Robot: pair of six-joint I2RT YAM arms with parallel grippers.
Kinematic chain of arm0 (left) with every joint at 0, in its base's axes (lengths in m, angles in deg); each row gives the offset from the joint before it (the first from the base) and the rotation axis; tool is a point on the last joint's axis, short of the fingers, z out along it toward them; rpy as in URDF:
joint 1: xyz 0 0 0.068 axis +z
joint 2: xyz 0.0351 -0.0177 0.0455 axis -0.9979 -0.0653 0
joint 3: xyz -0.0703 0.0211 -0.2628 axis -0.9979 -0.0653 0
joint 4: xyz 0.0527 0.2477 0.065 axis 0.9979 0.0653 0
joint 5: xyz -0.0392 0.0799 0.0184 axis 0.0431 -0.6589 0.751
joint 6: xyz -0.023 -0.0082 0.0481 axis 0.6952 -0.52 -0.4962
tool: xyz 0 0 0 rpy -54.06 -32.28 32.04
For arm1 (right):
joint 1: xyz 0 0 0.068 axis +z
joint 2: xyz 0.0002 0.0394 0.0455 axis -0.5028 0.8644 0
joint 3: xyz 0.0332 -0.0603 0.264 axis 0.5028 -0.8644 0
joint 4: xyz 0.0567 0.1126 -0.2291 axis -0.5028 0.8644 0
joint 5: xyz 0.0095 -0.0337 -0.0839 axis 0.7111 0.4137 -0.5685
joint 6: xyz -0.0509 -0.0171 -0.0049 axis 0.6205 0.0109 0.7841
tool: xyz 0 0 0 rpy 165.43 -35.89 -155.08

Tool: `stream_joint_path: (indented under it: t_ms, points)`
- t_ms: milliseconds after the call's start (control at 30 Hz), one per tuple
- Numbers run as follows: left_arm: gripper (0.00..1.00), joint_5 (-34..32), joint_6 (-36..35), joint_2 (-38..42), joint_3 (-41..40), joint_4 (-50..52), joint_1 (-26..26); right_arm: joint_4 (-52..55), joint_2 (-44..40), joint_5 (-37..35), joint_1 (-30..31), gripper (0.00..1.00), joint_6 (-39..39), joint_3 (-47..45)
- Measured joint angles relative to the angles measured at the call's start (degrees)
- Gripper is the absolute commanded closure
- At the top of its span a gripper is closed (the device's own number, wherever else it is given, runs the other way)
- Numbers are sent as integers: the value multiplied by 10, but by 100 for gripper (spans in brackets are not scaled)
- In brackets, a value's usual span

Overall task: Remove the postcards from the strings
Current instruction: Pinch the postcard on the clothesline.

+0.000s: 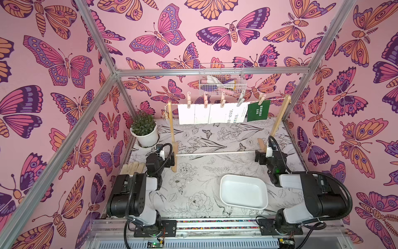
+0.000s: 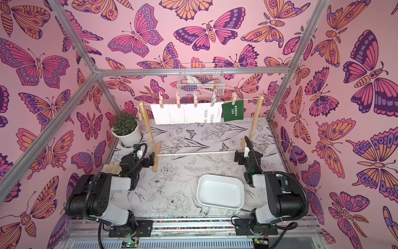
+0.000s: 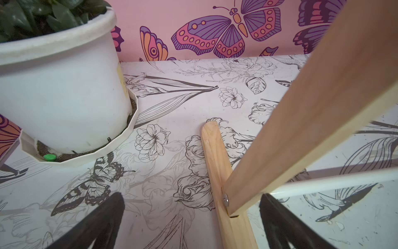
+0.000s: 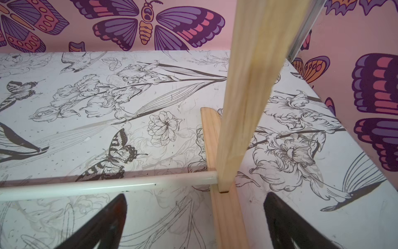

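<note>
Top view: five postcards (image 1: 221,113) hang pegged to the string (image 1: 276,99) atop the rack (image 1: 171,129). Left wrist: left gripper (image 3: 191,200), jaws spread, sits low beside a rack foot. Right wrist: right gripper (image 4: 195,196) likewise. Best approach: rise, pinch one card's lower edge, pull gently.

My left hand (image 1: 170,160) sits low at nine o'clock, my right hand (image 1: 259,156) at three; both point toward twelve, jaws spread wide and empty, elbows folded back toward six.

Pink butterfly walls (image 1: 172,54) enclose a black-and-white floral tabletop (image 1: 204,168) within aluminium framing (image 1: 150,72).
</note>
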Motion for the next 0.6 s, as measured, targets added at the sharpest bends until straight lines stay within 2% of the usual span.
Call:
stream_joint_path:
  t_ms: [600]
  points:
    - [0, 0, 0, 0, 0, 0, 0, 4, 0, -4, 0, 1, -2, 0]
